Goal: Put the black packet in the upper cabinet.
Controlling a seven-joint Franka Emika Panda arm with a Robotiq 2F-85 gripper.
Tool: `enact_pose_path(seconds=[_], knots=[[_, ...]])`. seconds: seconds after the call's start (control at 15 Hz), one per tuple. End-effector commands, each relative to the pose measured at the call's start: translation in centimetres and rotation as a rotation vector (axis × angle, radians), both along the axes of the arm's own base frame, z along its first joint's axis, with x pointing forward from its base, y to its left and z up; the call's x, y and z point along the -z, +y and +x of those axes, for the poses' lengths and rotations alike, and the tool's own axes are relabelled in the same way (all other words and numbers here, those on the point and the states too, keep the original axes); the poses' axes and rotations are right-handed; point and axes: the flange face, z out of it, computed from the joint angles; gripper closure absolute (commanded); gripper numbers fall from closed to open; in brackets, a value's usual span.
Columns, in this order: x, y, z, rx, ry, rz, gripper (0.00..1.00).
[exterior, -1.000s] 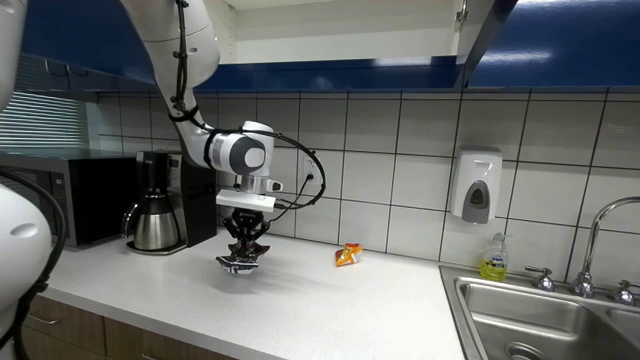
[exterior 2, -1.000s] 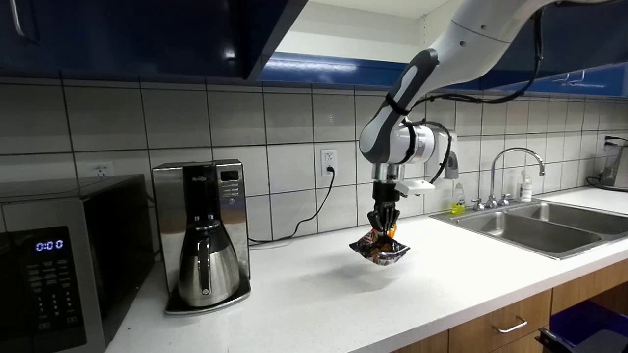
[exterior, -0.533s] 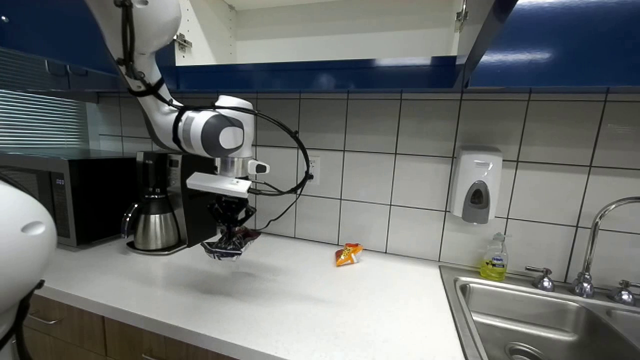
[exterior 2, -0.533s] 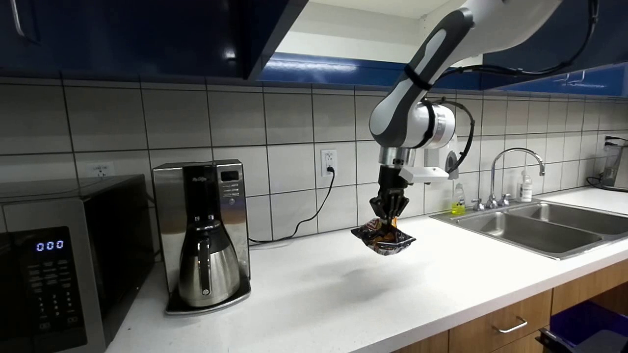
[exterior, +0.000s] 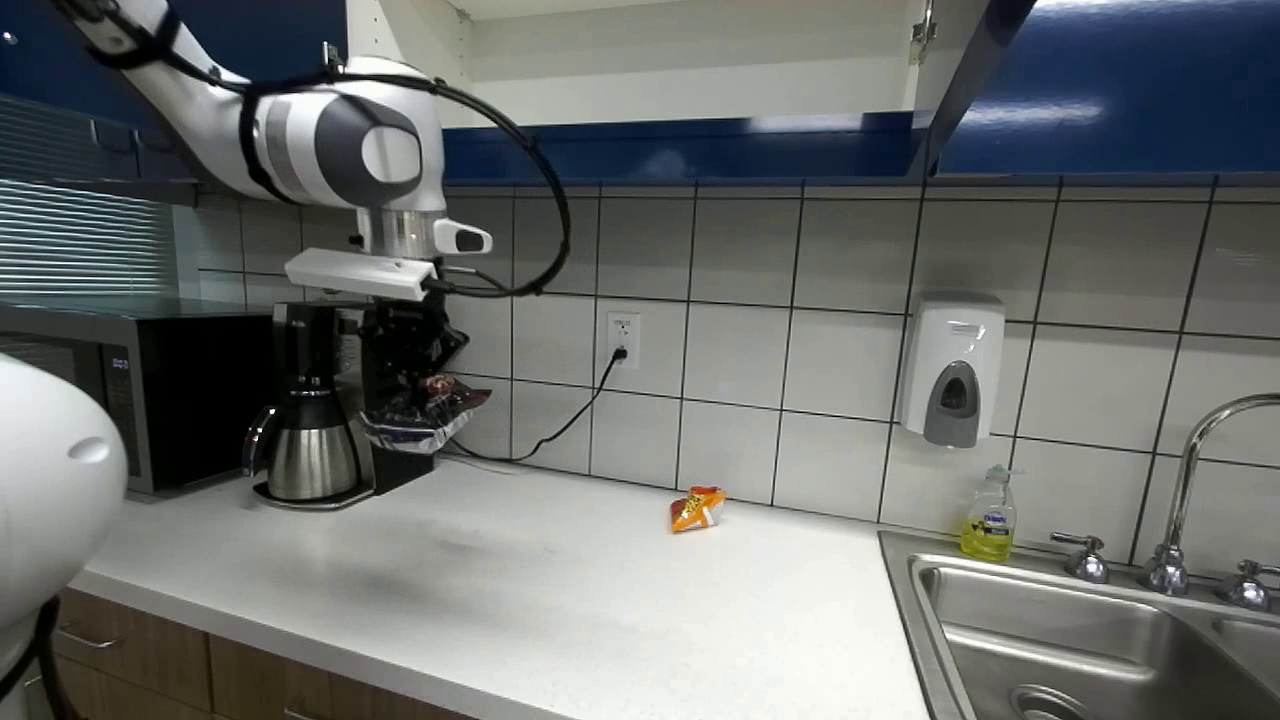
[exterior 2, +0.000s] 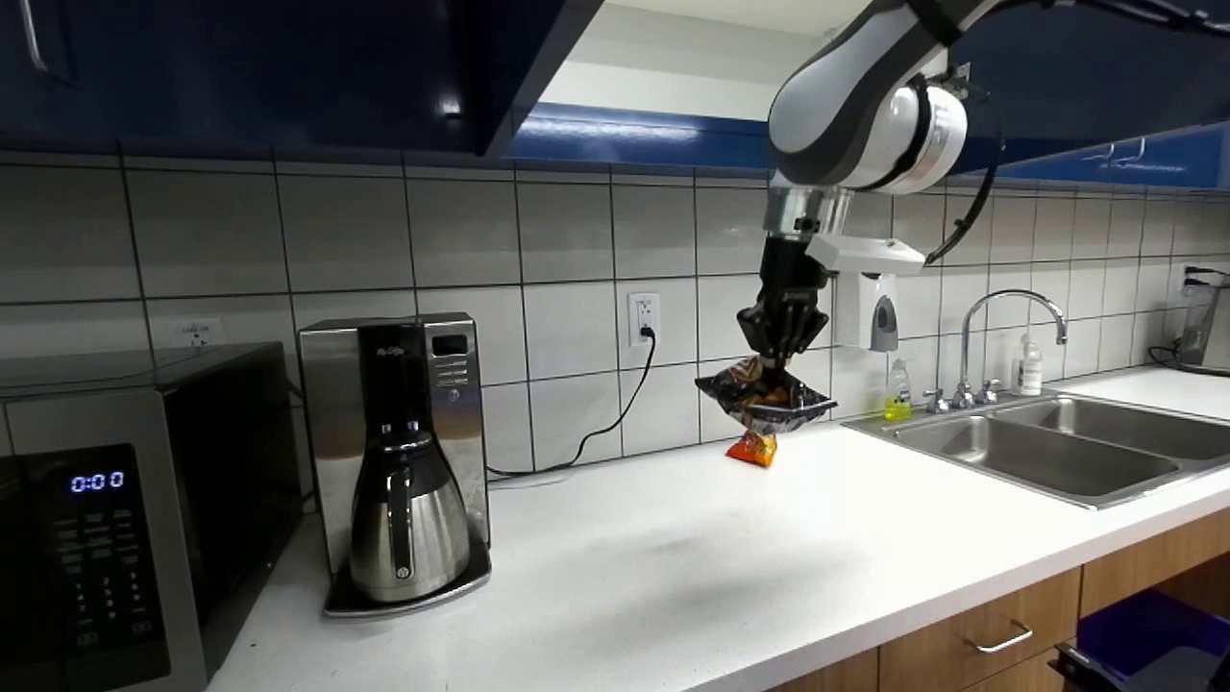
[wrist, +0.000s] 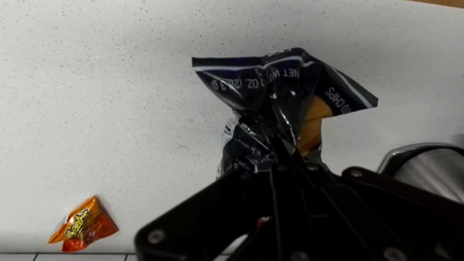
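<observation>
the gripper [exterior 2: 774, 370] is clenched on the black packet [wrist: 250, 87]: in the wrist view its jaws are drawn together on the packet's crumpled middle, with upside-down white lettering on the dark foil and a yellow-orange patch beside the fold. in both exterior views the packet hangs in the air over the counter [exterior: 600, 600], below the blue lower edge of the upper cabinet [exterior: 690, 70], which stands open. a second ago it hung nearer the counter; now it is well apart from that surface. in an exterior view it has also gone left, so that packet and gripper now overlap the right side of the coffee maker [exterior: 315, 430] as seen there, where before they were to the right of it. the arm [exterior: 190, 110] has risen and moved left in the same view, and its cable [exterior: 565, 215] has drawn away from the outlet [exterior: 623, 335], now fully seen. in an exterior view the orange bag [exterior 2: 752, 449], almost wholly hidden behind gripper and packet a second ago, has come into sight just under the packet's lower side; the bag itself lies where it did, on the counter near the tiled wall [exterior: 740, 350]. the sink [exterior: 905, 590], the soap bottle [exterior: 988, 520], the coffee maker and the open cabinet have all stayed as they were.
</observation>
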Motion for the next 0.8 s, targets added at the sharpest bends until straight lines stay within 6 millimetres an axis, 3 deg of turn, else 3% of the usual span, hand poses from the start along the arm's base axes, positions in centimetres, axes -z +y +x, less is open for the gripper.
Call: enact_pose_path(seconds=[0.0,0.4,0.73], knots=[[-7.2,1.9,-3.7,0.04,-0.065,-0.012,1.0],[-19.8,5.6,-6.8,0.066,-0.235,0.028,1.0],[-28.7,7.7,-7.6,0.107,-0.397,0.069,1.0]])
